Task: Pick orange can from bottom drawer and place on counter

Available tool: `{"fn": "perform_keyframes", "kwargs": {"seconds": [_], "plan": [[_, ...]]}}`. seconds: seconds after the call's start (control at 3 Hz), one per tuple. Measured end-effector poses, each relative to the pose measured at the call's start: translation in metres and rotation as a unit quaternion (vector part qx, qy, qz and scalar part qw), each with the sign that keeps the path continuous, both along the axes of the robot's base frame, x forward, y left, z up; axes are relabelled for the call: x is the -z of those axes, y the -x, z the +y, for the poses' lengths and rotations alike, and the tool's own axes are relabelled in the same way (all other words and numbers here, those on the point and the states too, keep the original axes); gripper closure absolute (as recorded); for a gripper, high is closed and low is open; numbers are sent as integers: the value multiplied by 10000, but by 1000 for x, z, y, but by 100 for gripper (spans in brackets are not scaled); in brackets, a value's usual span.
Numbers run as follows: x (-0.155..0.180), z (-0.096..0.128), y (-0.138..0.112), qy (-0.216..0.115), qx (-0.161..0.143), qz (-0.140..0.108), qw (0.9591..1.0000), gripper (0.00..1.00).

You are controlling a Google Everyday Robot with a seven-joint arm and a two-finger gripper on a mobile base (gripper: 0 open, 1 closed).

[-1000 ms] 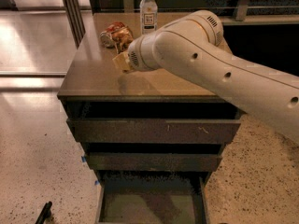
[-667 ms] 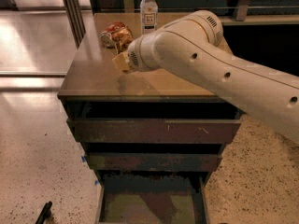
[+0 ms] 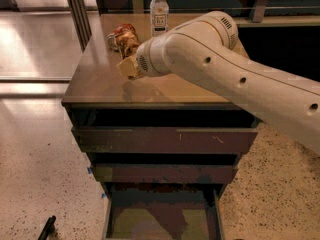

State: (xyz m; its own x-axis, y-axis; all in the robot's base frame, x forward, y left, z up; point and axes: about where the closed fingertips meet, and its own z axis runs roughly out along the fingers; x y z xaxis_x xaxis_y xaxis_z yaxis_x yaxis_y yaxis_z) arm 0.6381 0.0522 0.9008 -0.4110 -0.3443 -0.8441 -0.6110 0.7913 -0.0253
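Bottom drawer (image 3: 161, 219): pulled out at the foot of the cabinet, olive-green floor exposed, a dark shadow across the middle, no can seen inside. Above it, two wider drawer fronts (image 3: 165, 140), both pushed in. Count on the counter (image 3: 100, 79): one orange can (image 3: 125, 38), one water bottle (image 3: 159, 5). Orange can: on the counter toward the back left, crumpled, tilted. Water bottle: upright at the back edge, right of the can, apart from it. Count of arms: one, white, reaching in from the right over the counter. Gripper (image 3: 126, 67): above the counter's left half, just in front of the orange can; contact between the two not determinable. Gripper state: cannot be told; nothing visibly held. On the floor at lower left, one dark object (image 3: 47, 228).
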Motion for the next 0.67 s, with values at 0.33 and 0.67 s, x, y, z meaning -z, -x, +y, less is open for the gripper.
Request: {"fn": "perform_keyframes", "kwargs": {"seconds": [0.33,0.67], "plan": [[0,0,0,0,0,0,10000,0],[0,0,0,0,0,0,10000,0]]}}
